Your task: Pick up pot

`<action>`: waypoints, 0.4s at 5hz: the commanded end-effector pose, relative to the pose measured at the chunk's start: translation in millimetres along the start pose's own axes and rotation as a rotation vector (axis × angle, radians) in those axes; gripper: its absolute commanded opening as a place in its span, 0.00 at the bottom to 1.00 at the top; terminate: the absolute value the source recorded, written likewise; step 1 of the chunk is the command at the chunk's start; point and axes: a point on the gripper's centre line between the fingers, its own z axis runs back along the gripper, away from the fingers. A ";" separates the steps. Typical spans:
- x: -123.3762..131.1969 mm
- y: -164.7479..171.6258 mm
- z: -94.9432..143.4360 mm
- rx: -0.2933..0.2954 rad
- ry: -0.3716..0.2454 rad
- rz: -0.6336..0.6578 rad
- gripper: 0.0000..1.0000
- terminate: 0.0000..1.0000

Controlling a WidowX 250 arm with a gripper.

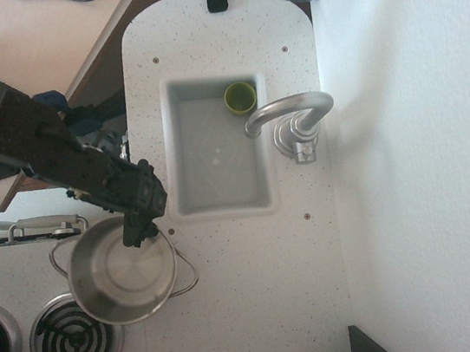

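- The black robot gripper (136,234) reaches in from the left, its tip down at the far rim of the round shiny stainless-steel pot (121,271); whether its jaws are spread or clamped on the rim I cannot tell from this overhead view.
- The pot sits at the white speckled countertop (240,264) edge, partly over 1 coiled stove burner (72,337), just short of the sink.
- Progress: the approach looks finished; grip unconfirmed, and lifting is left.
- Count: 1 pot with 2 wire loop handles, 2 burners, 1 grey sink basin (220,161), 1 small green cup (240,97) inside it, 1 silver faucet (289,118).
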 end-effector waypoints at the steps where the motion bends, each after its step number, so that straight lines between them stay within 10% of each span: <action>1: -0.2 -5.0 2.0 0.025 0.024 -0.034 1.00 0.00; 2: -1.5 -4.3 1.3 0.040 0.036 -0.044 1.00 0.00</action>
